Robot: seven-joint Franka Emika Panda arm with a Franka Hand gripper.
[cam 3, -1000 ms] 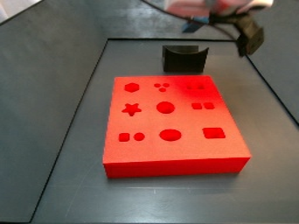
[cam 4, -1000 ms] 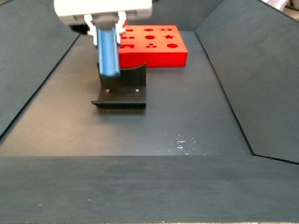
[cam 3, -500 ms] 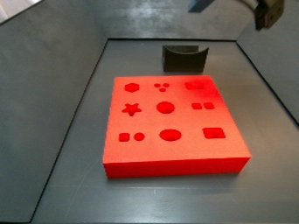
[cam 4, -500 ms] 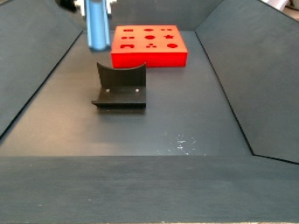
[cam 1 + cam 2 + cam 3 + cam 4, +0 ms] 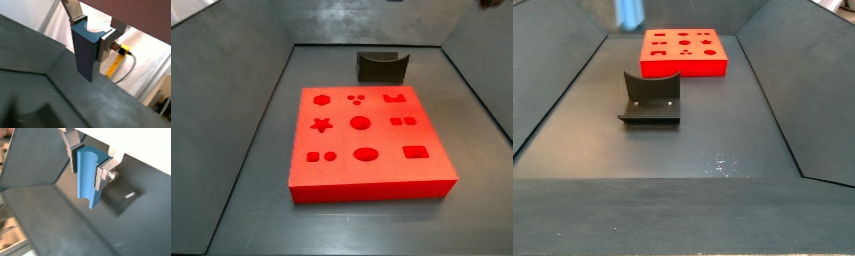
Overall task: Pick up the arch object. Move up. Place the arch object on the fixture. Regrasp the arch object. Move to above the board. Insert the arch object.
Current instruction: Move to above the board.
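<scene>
Fingers [image 5: 79, 14] of the gripper [image 5: 93, 35] are clamped on the arch object [image 5: 85, 50], and you can check this in both wrist views: the flat silver plates press against its two long sides, with the blue-grey block hanging lengthwise between them and its lower end sticking out well past the plates. In a wrist view the arch object [image 5: 89, 178] shows a rounded groove running along the face turned toward the camera, and the gripper [image 5: 90, 165] holds it near its upper part, one finger [image 5: 71, 145] on either side. Below it you see the dark floor and sloping walls of the bin, and the blurred dark fixture, well apart from the piece. In a side view the arch object [image 5: 631, 12] appears only as a pale blue blur at the upper edge, high above the floor and up over the fixture [image 5: 652, 98]; you cannot make out the gripper there. The fixture stands on the dark floor on its base plate, nothing resting in it, just in front of the board [image 5: 684, 52], which lies flat toward the far end of the bin. In a side view from the opposite end, you see the board [image 5: 366, 140] in the middle of the floor with its darker cut-outs, among them a star, circles, an oval and rectangles, and the fixture [image 5: 381, 67] just beyond its far edge, apart from it. Neither the piece nor the gripper shows clearly in that view.
</scene>
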